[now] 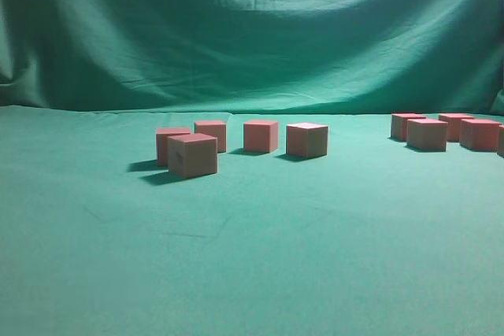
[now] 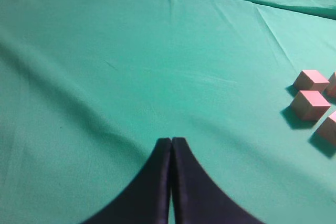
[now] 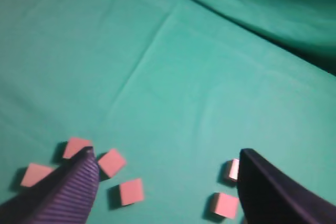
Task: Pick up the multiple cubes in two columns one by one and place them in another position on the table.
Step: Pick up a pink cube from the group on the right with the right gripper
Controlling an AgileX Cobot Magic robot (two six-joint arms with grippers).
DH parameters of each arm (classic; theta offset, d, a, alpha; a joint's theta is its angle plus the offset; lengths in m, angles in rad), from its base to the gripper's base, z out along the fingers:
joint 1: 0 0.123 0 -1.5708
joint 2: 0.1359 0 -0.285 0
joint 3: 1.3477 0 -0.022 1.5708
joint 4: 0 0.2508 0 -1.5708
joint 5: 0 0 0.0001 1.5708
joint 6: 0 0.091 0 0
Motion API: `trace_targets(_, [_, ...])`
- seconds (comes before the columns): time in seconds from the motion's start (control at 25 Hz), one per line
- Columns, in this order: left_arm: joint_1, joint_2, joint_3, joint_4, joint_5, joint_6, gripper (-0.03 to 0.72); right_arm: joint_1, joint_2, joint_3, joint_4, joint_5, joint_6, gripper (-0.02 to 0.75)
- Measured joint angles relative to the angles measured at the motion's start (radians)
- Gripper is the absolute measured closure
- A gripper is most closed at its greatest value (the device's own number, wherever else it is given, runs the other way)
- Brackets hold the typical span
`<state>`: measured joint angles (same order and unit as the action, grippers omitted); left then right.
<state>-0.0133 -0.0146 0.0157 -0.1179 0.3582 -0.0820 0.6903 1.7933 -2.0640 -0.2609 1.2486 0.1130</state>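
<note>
Small sharp-edged cubes [image 1: 192,154] with pinkish-red tops and tan sides sit in two groups on the green-clothed table [image 1: 252,257]. The left gripper [image 2: 171,142] is closed and empty; the right gripper [image 3: 168,163] hangs spread wide, empty.

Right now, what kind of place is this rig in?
Likely a staged lab tabletop, not a home or workshop: green cloth covers the table, a draped green backdrop hides everything behind, and the only objects are identical pink cubes set out in two groups.
</note>
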Motion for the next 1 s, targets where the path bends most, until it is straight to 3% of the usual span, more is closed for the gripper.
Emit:
trace_targets(0.32, [0.000,0.000,0.000,0.000,0.000,0.000,0.688,-0.306,-0.173,0.345,0.028,0.006,0.049,0.190])
trace_targets(0.56, [0.000,0.000,0.000,0.000,0.000,0.000,0.688,-0.464,-0.178,0.682,0.079,-0.087,0.102,0.190])
trace_targets(0.76, [0.000,0.000,0.000,0.000,0.000,0.000,0.688,-0.514,-0.178,0.881,0.159,-0.314,0.123,0.190])
trace_targets(1.0, [0.000,0.000,0.000,0.000,0.000,0.000,0.688,-0.516,-0.105,0.940,0.161,-0.460,0.134,0.190])
